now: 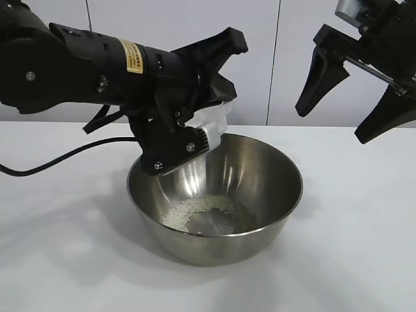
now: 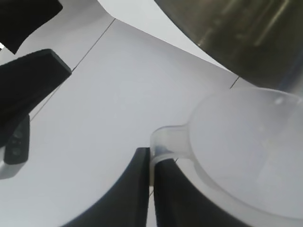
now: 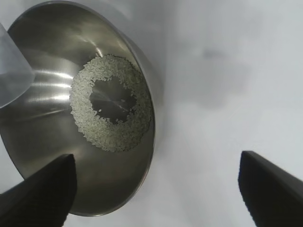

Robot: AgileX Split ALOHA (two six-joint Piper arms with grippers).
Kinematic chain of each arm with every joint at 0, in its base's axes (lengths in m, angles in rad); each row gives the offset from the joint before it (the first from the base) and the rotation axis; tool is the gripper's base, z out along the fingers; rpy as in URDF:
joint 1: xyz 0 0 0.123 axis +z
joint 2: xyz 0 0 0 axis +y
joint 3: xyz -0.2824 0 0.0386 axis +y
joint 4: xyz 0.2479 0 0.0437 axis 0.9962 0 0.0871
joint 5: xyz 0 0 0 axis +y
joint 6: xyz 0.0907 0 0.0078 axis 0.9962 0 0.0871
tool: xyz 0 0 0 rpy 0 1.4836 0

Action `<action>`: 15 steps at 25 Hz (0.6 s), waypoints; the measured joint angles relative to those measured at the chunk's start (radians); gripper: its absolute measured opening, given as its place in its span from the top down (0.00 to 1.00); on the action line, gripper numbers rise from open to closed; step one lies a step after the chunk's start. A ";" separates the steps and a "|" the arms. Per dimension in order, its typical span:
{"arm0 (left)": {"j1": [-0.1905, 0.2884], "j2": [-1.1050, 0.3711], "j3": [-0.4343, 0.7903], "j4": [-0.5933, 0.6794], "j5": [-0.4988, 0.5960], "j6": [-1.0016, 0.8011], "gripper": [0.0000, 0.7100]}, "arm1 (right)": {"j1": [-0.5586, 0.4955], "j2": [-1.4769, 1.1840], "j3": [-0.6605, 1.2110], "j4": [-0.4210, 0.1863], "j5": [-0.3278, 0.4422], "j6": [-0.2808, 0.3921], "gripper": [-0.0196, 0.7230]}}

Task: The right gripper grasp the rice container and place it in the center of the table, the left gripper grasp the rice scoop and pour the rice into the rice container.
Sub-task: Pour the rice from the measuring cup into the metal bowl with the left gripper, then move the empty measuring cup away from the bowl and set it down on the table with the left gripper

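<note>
The steel rice container [image 1: 214,201] stands in the middle of the white table [image 1: 58,247]. Rice [image 1: 208,214] lies in a ring on its bottom, also in the right wrist view [image 3: 111,111]. My left gripper [image 1: 195,133] is shut on the handle of the clear rice scoop [image 1: 211,120] and holds it tipped over the container's back left rim; the scoop [image 2: 251,151] looks empty in the left wrist view. My right gripper [image 1: 344,104] hangs open and empty above and to the right of the container [image 3: 71,118].
A black cable [image 1: 58,159] trails over the table at the left. A white panelled wall [image 1: 273,58] stands behind. Bare tabletop lies right of the container [image 3: 213,94].
</note>
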 joint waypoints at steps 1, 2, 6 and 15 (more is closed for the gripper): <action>0.000 0.000 0.009 -0.018 -0.025 -0.062 0.98 | 0.000 0.000 0.000 0.000 0.000 0.000 0.11; -0.002 0.000 0.022 -0.045 -0.069 -0.126 0.98 | 0.000 0.000 0.000 0.000 0.000 0.000 0.11; -0.041 0.000 0.088 -0.191 -0.246 -0.429 0.98 | 0.000 0.000 0.000 0.000 -0.009 0.000 0.11; -0.151 -0.003 0.095 -0.614 -0.459 -0.871 0.98 | 0.000 0.000 0.000 0.000 -0.031 0.000 0.11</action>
